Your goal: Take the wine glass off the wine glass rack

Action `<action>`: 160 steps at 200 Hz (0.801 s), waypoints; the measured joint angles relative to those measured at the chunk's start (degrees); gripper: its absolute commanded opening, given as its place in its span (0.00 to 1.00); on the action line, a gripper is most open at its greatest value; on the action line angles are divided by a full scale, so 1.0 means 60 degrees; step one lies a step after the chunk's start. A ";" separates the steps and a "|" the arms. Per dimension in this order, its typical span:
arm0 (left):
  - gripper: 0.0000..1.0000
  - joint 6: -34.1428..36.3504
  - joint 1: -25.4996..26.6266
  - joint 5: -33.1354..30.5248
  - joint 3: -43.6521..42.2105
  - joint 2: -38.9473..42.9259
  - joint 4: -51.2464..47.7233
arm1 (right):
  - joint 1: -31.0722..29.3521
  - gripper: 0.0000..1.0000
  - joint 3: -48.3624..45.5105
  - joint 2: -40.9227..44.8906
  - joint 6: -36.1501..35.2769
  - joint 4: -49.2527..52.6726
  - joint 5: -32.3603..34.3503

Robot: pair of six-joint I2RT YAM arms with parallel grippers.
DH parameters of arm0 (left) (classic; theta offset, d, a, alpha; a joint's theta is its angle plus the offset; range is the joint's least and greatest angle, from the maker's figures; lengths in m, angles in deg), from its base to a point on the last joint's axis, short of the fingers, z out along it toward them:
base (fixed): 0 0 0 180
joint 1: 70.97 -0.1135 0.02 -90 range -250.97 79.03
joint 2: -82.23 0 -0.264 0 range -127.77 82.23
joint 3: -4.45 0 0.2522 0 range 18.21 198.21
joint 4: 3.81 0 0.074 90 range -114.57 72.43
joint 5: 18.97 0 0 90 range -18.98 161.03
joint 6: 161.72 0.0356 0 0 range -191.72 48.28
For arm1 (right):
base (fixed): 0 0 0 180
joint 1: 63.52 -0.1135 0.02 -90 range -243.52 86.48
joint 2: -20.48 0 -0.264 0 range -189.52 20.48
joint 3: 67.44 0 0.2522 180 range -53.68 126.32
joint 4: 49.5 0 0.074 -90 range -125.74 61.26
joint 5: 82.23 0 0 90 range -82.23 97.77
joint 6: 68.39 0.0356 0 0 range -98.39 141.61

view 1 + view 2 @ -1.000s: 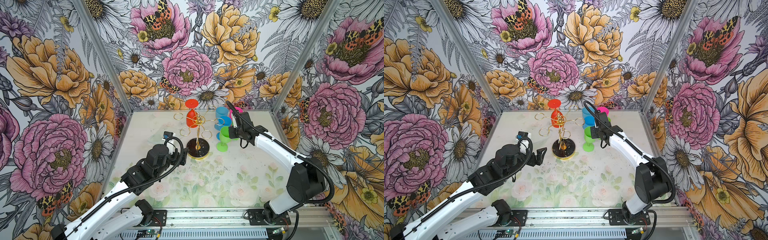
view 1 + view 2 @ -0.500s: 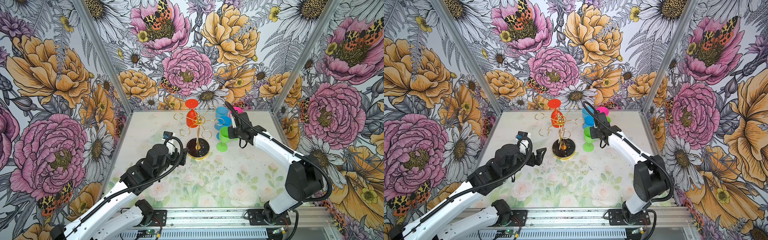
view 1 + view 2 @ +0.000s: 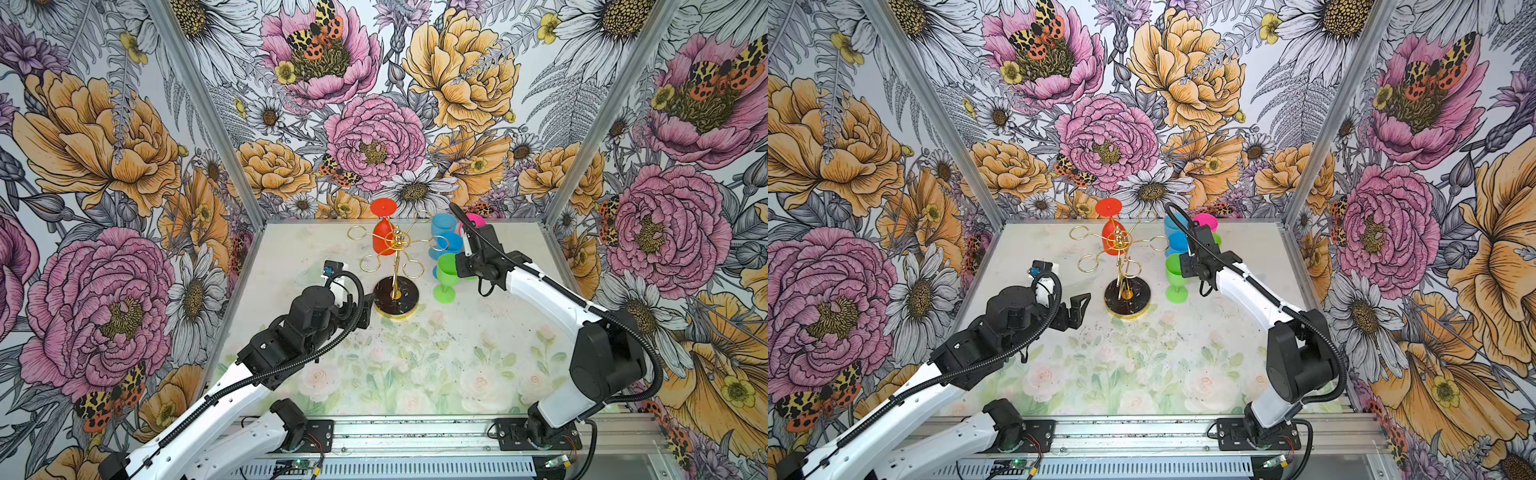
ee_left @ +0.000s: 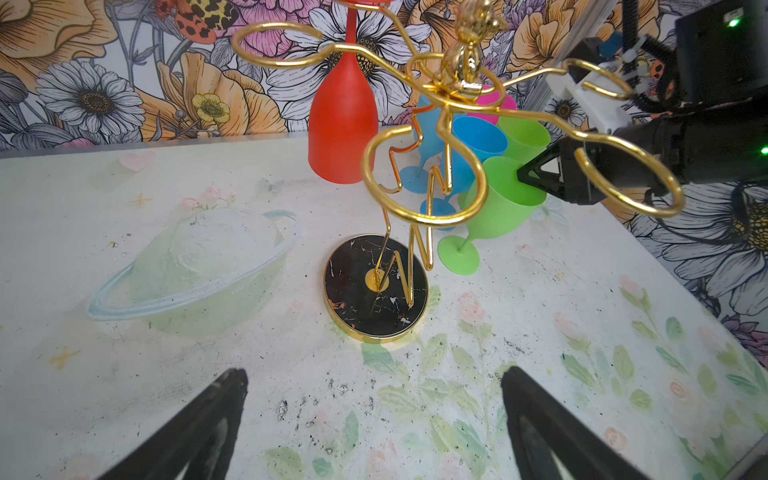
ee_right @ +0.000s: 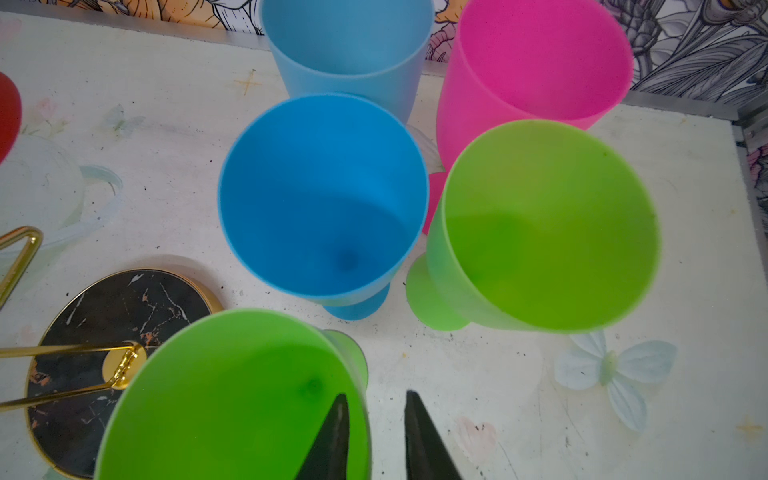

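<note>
The gold wire wine glass rack [image 3: 395,297] [image 3: 1127,296] [image 4: 376,291] stands mid-table on its black marbled base. A red wine glass [image 3: 383,237] [image 3: 1112,239] [image 4: 343,124] hangs upside down from a far loop. A green wine glass [image 3: 448,272] [image 3: 1174,274] [image 5: 232,399] stands upright on the table just right of the base. My right gripper [image 5: 376,395] [image 3: 457,266] straddles its rim, one finger inside and one outside, with a gap showing beside the wall. My left gripper [image 4: 374,374] [image 3: 1077,307] hovers wide open and empty, high, just left of the base.
Behind the green glass stand a light blue glass [image 5: 349,50], a blue glass [image 5: 324,195], a pink glass [image 5: 536,62] and another green glass [image 5: 544,224], packed close near the back right wall. Empty rack loops [image 4: 424,178] jut out over the table.
My right gripper's jaws have parted from the green glass's rim; the glass stays standing. The left arm has not moved.
</note>
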 measured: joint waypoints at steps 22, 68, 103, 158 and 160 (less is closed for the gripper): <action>0.97 0.0015 -0.0197 0.0131 0.0157 -0.0007 -0.0004 | 0.0000 0.48 0.0000 0.0098 0.0036 0.0007 -0.0055; 0.96 0.0062 -0.1166 0.1013 0.0849 -0.0328 -0.0076 | 0.0000 0.63 0.0000 0.0940 0.0186 0.0004 -0.0277; 0.95 0.0102 -0.2178 0.2014 0.1763 -0.0750 -0.0102 | 0.0080 0.69 -0.0007 0.1497 0.0455 0.0004 -0.0754; 0.90 -0.0091 -0.4306 0.4295 0.3293 -0.1876 -0.0098 | 0.0721 0.72 -0.0659 0.2204 0.0925 0.0007 -0.2069; 0.89 -0.0102 -0.4364 0.4379 0.3340 -0.1923 -0.0095 | 0.0739 0.73 -0.0688 0.2240 0.0925 0.0011 -0.2116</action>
